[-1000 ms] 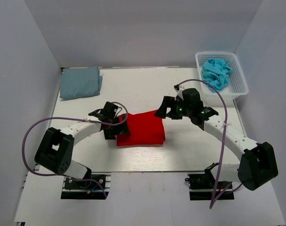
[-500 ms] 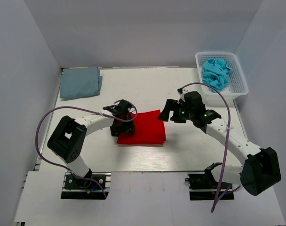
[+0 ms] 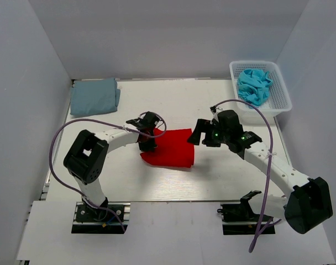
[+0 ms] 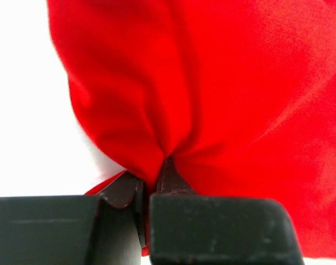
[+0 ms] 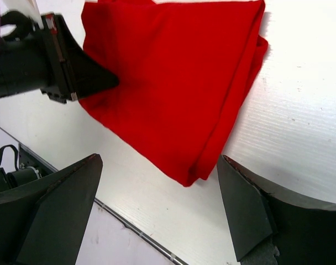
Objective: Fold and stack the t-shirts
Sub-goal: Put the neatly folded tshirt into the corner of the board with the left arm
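Observation:
A bright red t-shirt (image 3: 169, 148) lies folded in the middle of the table. My left gripper (image 3: 147, 144) is shut on its left edge, and the left wrist view shows the cloth (image 4: 212, 83) bunched into a pinch between the fingertips (image 4: 167, 175). My right gripper (image 3: 197, 134) hangs open over the shirt's right side, its jaws wide apart around the folded corner (image 5: 195, 171) without touching it. A grey-blue t-shirt (image 3: 94, 95) lies folded at the back left. A turquoise t-shirt (image 3: 254, 85) sits crumpled in the basket.
The white mesh basket (image 3: 284, 95) stands at the back right corner. White walls close the table at the back and sides. My left gripper's black body (image 5: 57, 69) shows in the right wrist view, at the red shirt's far edge.
My left gripper moved right onto the red shirt's left edge and closed on it, nudging the cloth slightly right. The right gripper drifted a little right and stayed open.

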Robot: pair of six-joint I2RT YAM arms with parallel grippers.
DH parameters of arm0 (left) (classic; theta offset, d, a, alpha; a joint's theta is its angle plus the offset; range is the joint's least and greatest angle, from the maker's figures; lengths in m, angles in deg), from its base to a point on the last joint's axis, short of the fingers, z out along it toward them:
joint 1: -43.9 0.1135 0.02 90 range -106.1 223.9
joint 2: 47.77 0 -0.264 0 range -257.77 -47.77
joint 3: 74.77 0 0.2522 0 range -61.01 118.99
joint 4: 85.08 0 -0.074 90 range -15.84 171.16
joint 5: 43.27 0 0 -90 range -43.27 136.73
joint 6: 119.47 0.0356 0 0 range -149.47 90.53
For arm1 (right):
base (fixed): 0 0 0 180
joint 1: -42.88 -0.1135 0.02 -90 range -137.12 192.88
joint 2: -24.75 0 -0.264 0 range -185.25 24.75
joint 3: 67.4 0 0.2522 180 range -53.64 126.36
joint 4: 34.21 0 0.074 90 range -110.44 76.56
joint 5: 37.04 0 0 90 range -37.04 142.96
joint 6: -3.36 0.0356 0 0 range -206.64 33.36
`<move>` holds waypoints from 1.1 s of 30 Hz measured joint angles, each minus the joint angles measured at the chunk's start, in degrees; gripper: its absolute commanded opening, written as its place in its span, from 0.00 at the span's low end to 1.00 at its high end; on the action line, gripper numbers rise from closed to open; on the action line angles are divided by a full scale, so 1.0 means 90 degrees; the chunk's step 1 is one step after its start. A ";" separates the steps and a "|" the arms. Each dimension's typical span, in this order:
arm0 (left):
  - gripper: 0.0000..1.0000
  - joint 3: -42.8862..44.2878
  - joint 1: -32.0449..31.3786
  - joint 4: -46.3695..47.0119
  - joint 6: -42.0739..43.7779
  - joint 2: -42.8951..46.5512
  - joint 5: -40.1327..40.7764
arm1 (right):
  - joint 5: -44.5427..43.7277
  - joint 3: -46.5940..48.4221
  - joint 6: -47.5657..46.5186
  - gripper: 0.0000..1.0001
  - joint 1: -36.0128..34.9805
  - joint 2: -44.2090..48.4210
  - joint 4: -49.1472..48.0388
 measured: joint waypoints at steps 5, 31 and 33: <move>0.00 0.0568 0.0005 -0.0168 0.0748 -0.0219 0.0729 | 0.0000 -0.0121 0.0002 0.90 -0.0002 0.0148 -0.0017; 0.00 0.3779 0.1972 0.1931 0.7043 -0.0697 0.1574 | -0.0308 0.0670 -0.0165 0.90 0.0000 0.0012 0.0211; 0.00 0.4107 0.2157 0.2067 0.7257 -0.0940 0.1520 | -0.0306 0.0724 -0.0165 0.90 -0.0002 -0.0073 0.0287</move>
